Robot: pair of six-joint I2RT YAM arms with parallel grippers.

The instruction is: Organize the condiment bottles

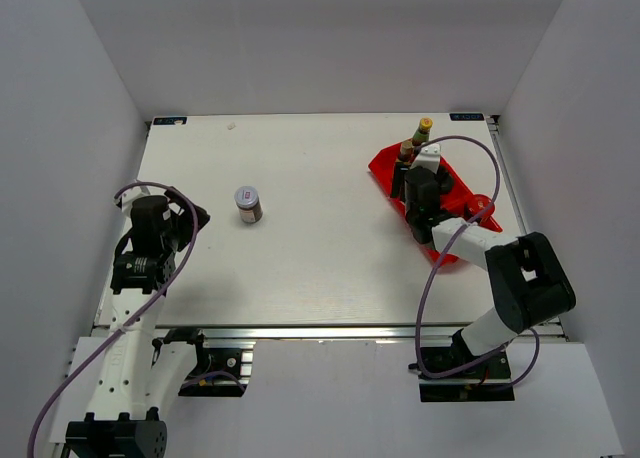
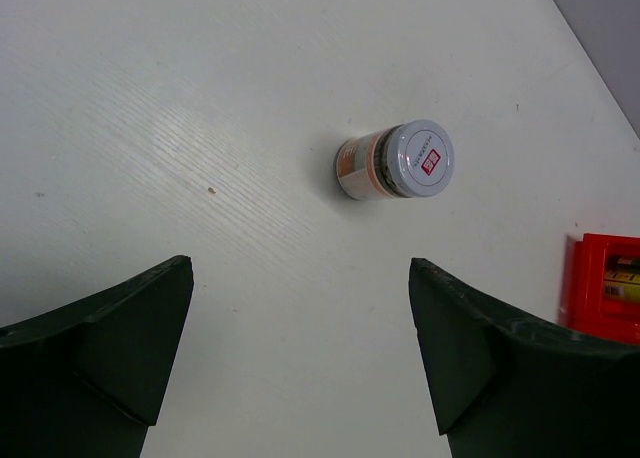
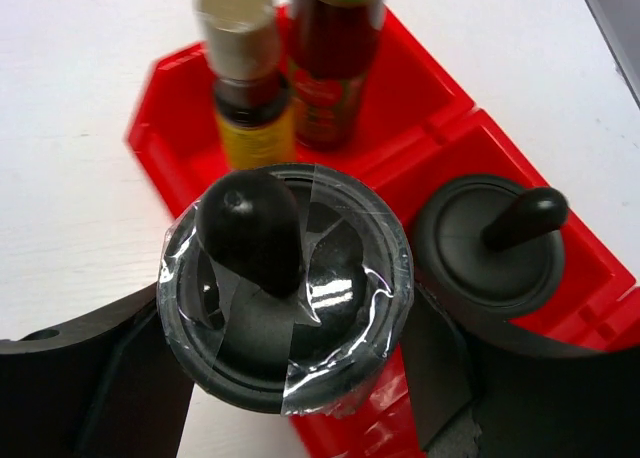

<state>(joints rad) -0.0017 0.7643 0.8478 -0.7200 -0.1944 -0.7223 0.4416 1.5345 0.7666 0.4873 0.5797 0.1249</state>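
Observation:
A white-lidded jar stands alone on the table left of centre. It also shows in the left wrist view, ahead of my open, empty left gripper, which sits at the left edge in the top view. My right gripper is shut on a black-capped shaker with clear tape over its top, held over the near edge of the red bin. A second black-capped shaker stands in the bin beside it. Two slim sauce bottles stand at the bin's far end.
The red bin lies slanted at the table's right side, near the right edge. A round red lid shows at its near right. The bin's corner shows at the right of the left wrist view. White walls enclose the table.

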